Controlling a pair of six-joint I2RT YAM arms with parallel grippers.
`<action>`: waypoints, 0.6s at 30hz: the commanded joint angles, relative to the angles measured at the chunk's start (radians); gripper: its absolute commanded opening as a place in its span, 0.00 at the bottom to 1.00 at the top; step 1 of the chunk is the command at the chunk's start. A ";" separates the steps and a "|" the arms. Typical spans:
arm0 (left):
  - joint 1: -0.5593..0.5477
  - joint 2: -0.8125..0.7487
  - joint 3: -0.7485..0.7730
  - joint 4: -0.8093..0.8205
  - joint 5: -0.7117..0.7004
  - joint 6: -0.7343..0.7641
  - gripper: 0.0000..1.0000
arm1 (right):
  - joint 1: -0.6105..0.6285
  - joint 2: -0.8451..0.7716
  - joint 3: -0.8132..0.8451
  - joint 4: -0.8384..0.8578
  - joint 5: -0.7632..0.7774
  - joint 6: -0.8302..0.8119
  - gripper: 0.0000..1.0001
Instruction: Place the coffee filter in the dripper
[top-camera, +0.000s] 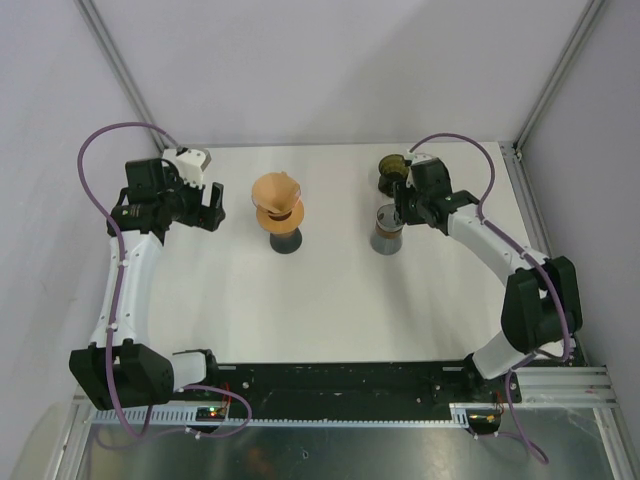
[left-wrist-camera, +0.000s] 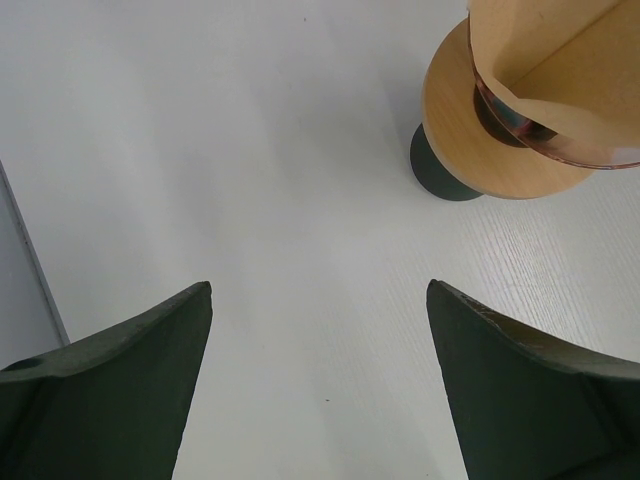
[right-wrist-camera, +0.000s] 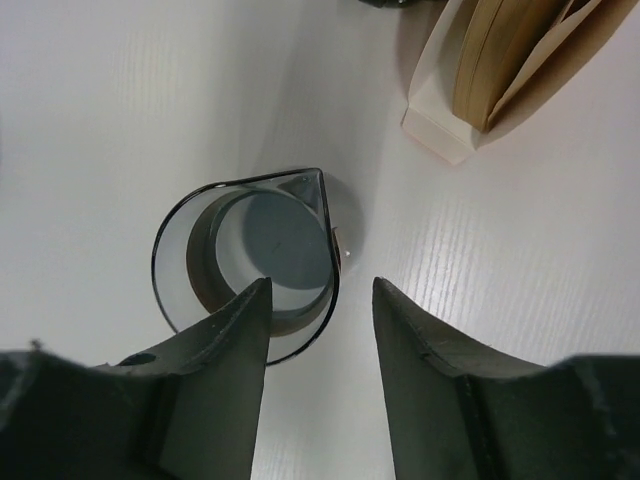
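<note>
Tan paper coffee filter (left-wrist-camera: 560, 60) sits in the copper-tinted glass dripper (left-wrist-camera: 580, 152), one o'clock from the nearer, wide-open left gripper (left-wrist-camera: 320, 292). The right gripper (right-wrist-camera: 322, 285), jaws partly apart, hovers over a clear glass jug (right-wrist-camera: 270, 235).

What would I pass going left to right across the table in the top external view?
Left tool → dripper with the coffee filter sitting in it → glass beaker. The right tool overlaps the beaker, so I've left it out of the order.
</note>
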 joint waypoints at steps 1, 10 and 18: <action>0.007 -0.017 -0.001 0.029 0.020 0.009 0.93 | -0.010 0.042 0.005 0.044 -0.006 0.008 0.46; 0.007 -0.016 0.002 0.029 0.016 0.011 0.93 | 0.023 0.045 0.006 0.044 -0.030 -0.043 0.08; 0.007 -0.015 0.003 0.029 0.019 0.011 0.93 | 0.136 0.033 0.007 0.023 -0.211 -0.276 0.00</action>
